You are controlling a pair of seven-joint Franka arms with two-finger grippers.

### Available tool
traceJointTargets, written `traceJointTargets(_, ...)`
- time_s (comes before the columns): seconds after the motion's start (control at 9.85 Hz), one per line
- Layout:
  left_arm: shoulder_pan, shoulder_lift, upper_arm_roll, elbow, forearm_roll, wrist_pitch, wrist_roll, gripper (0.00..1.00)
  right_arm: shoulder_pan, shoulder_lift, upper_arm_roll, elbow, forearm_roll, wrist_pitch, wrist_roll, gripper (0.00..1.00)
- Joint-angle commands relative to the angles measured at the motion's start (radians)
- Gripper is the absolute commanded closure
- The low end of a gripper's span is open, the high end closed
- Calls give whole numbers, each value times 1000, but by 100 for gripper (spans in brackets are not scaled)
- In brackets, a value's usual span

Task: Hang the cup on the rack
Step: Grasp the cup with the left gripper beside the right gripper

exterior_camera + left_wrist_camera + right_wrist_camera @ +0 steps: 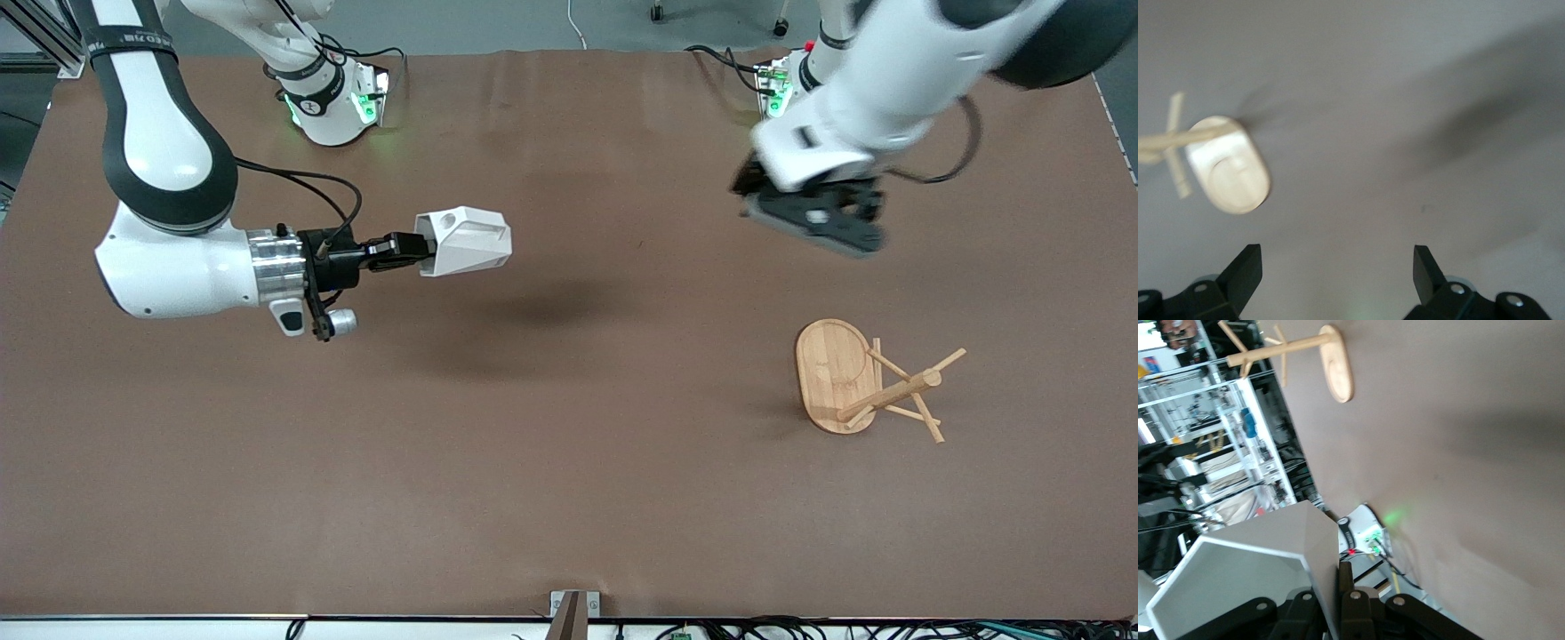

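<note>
My right gripper (416, 250) is shut on the wall of the white faceted cup (467, 238) and holds it on its side in the air over the middle of the table. In the right wrist view one finger (1345, 580) presses the outside of the cup (1251, 580); the other finger is hidden inside it. The bamboo rack (867, 382) stands upright on its oval base toward the left arm's end. It also shows in the left wrist view (1228, 167) and the right wrist view (1331, 360). My left gripper (813, 218) (1337, 257) is open and empty, in the air over the table between its base and the rack.
The brown table (569, 462) carries only the rack. The arm bases (333, 107) with cables stand along the table's back edge. A small bracket (573, 609) sits at the front edge.
</note>
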Motion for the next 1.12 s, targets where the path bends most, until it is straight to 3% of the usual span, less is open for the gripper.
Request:
traceJointTargets(0.0,-91,57,0,31,-9,35,28,0,8,15,17,-81,145,8,-128,100)
traceJointTargets(0.3,-102,55,-92,49,-23,95,197,0,36,55,37,-85,245,13,-149,100)
traceJointTargets(0.51,-102,57,-147,49,-55,174,202,0,42,55,45,-94,256,15,-149,100)
traceJointTargets(1.02,-159,113,-173,51,-40,374,223,0,41,55,54,-95,256,22,-149,100)
